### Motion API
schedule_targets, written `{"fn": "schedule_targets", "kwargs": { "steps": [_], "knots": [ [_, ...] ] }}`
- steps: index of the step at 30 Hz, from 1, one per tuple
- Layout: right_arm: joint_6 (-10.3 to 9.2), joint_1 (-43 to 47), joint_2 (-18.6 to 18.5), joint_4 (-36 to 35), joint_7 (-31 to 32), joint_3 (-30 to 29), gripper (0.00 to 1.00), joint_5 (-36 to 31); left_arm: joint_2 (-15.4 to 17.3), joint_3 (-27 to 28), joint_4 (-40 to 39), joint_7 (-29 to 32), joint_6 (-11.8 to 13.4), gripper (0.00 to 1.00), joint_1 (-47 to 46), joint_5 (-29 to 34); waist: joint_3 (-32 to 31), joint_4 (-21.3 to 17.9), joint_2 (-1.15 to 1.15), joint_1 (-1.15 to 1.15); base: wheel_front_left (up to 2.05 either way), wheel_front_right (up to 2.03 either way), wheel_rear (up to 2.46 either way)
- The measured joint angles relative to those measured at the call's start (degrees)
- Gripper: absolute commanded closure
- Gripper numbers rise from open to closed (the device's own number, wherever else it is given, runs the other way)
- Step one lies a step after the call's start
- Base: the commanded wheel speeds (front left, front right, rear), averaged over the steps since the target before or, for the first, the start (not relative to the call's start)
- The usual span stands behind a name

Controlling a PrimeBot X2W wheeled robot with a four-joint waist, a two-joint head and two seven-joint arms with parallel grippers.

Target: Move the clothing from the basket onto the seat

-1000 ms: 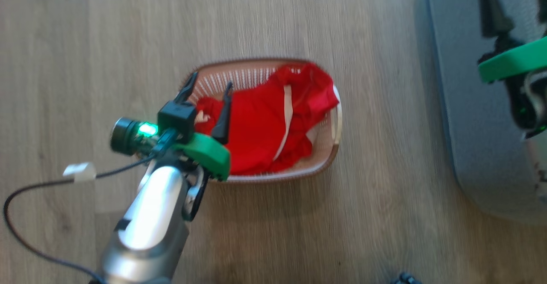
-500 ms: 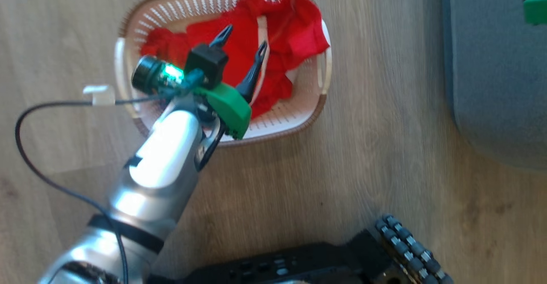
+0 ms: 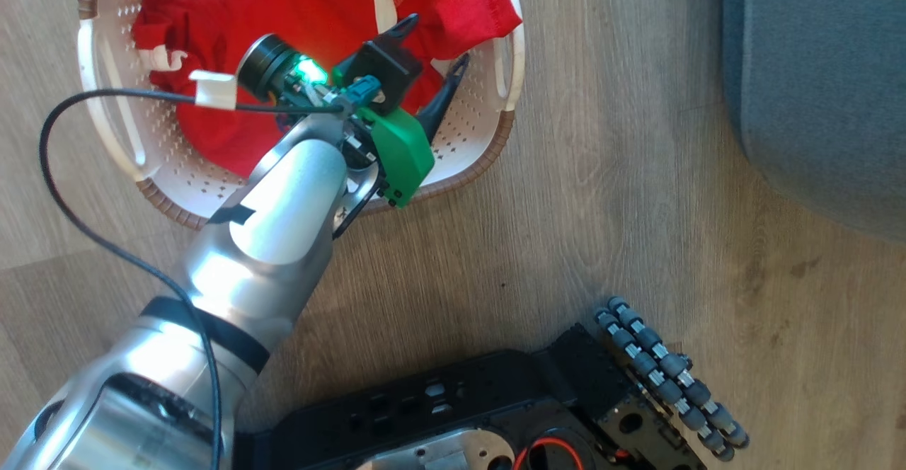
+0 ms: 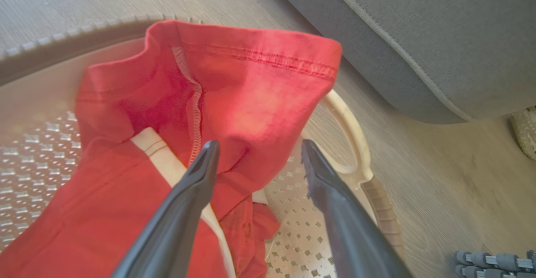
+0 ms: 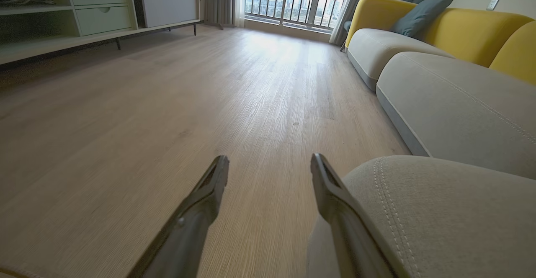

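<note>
The red clothing with white stripe trim lies heaped in the cream basket on the floor. My left gripper hangs open over the right half of the basket, its two dark fingers straddling a raised fold of the clothing without pinching it. The basket's cream handle sits just right of the fingers. The grey seat stands to the right of the basket. My right gripper is open and empty, low over the floor beside the seat's rounded corner.
My own dark base with roller wheels shows at the bottom. A black cable loops off the left arm. A yellow-backed sofa runs along the right wall, and a low cabinet stands at the left.
The head camera has tipped down, so the basket slid toward the top left and my base came into view. My left gripper has shifted rightward over the clothing, still open.
</note>
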Motion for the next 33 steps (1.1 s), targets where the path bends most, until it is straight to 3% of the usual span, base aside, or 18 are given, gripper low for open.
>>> {"fn": "schedule_targets", "kwargs": {
  "steps": [9,14,30,31,32,33],
  "knots": [
    [0.00,0.40,-0.23,-0.52,0.00,-0.67,0.00,0.03,0.20,-3.98,1.12,0.00,-0.41,0.00,-2.08,-3.33,1.15,-0.59,0.00,0.00,0.00,0.00,0.00],
    [0.00,0.96,-0.11,-1.14,0.00,-0.93,0.00,0.03,0.19,-5.59,1.20,0.00,1.57,0.00,-4.07,-5.15,1.31,-1.53,0.00,0.00,0.00,0.00,0.00],
    [0.00,2.03,0.38,-2.19,0.00,-0.94,0.00,0.03,0.26,-11.28,4.92,0.00,2.01,0.00,-6.81,-12.21,1.39,-2.38,0.01,0.00,0.00,0.00,0.00],
    [0.00,2.03,0.38,-2.19,0.00,-0.85,0.00,0.03,0.27,-11.59,5.19,0.00,2.01,0.04,-6.81,-13.00,1.36,-2.37,0.01,0.00,0.00,0.00,0.00],
    [0.00,2.03,0.41,-2.19,0.00,-0.78,0.00,0.02,0.30,-11.83,5.22,0.00,2.02,0.51,-6.81,-13.74,1.35,-2.35,0.01,0.00,0.00,0.00,0.00],
    [0.00,2.03,0.48,-2.18,0.00,-0.75,0.00,0.02,0.34,-12.27,5.11,0.00,2.02,0.73,-6.82,-14.40,1.35,-2.35,0.00,0.00,0.00,0.00,0.00]
  ]
}}
